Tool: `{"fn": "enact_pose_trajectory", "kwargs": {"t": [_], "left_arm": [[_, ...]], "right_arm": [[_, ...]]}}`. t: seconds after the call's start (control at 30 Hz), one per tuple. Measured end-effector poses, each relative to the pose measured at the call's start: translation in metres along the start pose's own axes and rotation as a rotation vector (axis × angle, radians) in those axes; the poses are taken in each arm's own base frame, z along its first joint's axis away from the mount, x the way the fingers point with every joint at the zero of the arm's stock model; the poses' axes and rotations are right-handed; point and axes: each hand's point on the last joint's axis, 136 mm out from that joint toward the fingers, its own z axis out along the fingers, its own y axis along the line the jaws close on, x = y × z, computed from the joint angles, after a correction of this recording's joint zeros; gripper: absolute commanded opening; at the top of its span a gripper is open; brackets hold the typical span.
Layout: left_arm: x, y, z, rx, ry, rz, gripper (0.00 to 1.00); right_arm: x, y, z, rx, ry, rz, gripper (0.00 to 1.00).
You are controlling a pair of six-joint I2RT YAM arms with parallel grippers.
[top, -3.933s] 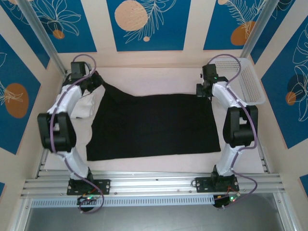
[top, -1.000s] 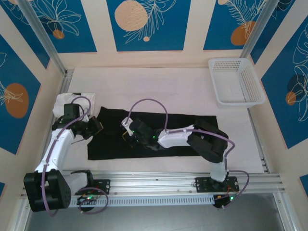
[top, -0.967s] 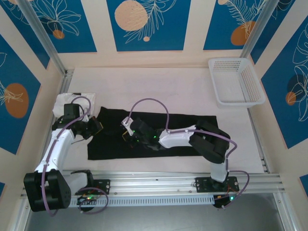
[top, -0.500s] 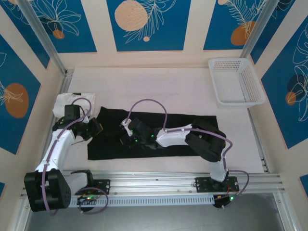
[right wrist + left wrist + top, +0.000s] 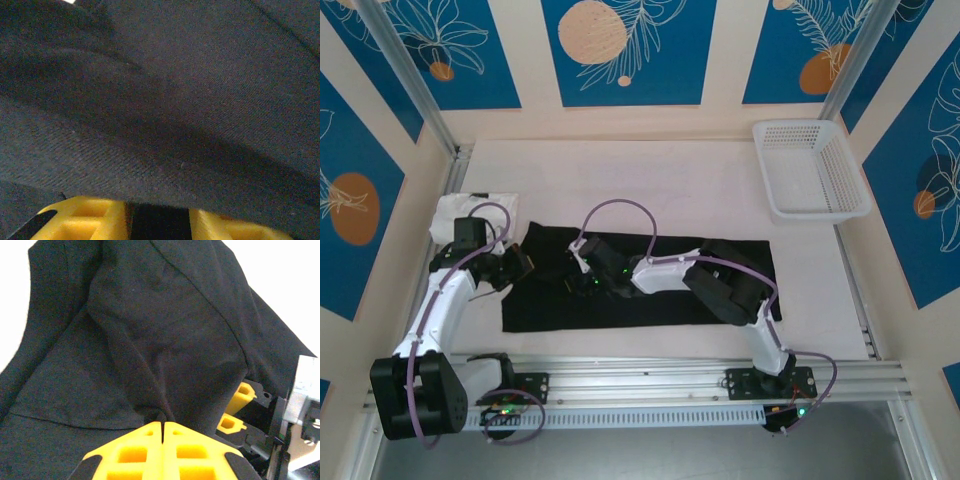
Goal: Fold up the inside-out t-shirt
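Note:
The inside-out t-shirt (image 5: pixel 620 312) is black and lies folded into a long band across the near half of the table. My left gripper (image 5: pixel 519 266) is at its left end, shut on a pinched ridge of the cloth (image 5: pixel 150 365), with the yellow fingertips (image 5: pixel 163 426) pressed together. My right arm reaches across to the left, and its gripper (image 5: pixel 576 284) sits low on the shirt just right of the left one. The right jaws (image 5: pixel 157 220) stand apart, with dark cloth (image 5: pixel 165 100) lying in front of them. The right gripper's yellow fingers (image 5: pixel 235 408) also appear in the left wrist view.
A white folded garment (image 5: pixel 470 210) lies at the table's left edge, just behind the left gripper. A white plastic basket (image 5: pixel 810 170) stands at the back right. The far half of the white table (image 5: pixel 650 180) is bare between the garment and the basket.
The right gripper has opened from shut, and its arm has shifted far left and toward the near edge, over the shirt. Before that, the spread shirt was folded into a band. The left gripper stays shut.

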Motion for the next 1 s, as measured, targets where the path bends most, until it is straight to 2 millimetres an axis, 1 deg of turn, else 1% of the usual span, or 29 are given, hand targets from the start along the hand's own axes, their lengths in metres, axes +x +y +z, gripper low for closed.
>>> {"fn": "enact_pose_trajectory", "kwargs": {"t": [0.13, 0.3, 0.43, 0.53, 0.67, 0.77, 0.87, 1.0], "left_arm": [[0.000, 0.000, 0.000, 0.000, 0.001, 0.000, 0.00], [0.000, 0.000, 0.000, 0.000, 0.001, 0.000, 0.00], [0.000, 0.000, 0.000, -0.001, 0.001, 0.000, 0.00], [0.001, 0.001, 0.001, -0.002, 0.003, -0.001, 0.00], [0.002, 0.003, 0.002, -0.010, 0.003, -0.003, 0.00], [0.002, 0.004, 0.002, -0.013, 0.003, -0.003, 0.00], [0.001, 0.005, 0.002, -0.018, 0.000, -0.002, 0.00], [0.001, 0.006, 0.002, -0.024, -0.002, 0.006, 0.00]], "right_arm": [[0.002, 0.000, 0.001, -0.001, 0.007, 0.000, 0.15], [0.003, 0.000, 0.001, -0.001, 0.010, 0.002, 0.03], [0.002, 0.001, -0.002, -0.005, 0.009, 0.005, 0.00], [-0.001, 0.005, -0.013, -0.018, 0.004, 0.005, 0.00], [-0.013, 0.015, -0.033, -0.048, -0.028, 0.005, 0.00], [-0.017, 0.019, -0.043, -0.063, -0.041, 0.012, 0.00], [-0.012, 0.020, -0.050, -0.075, -0.032, 0.024, 0.00], [0.003, 0.018, -0.060, -0.081, 0.002, 0.050, 0.00]]}}
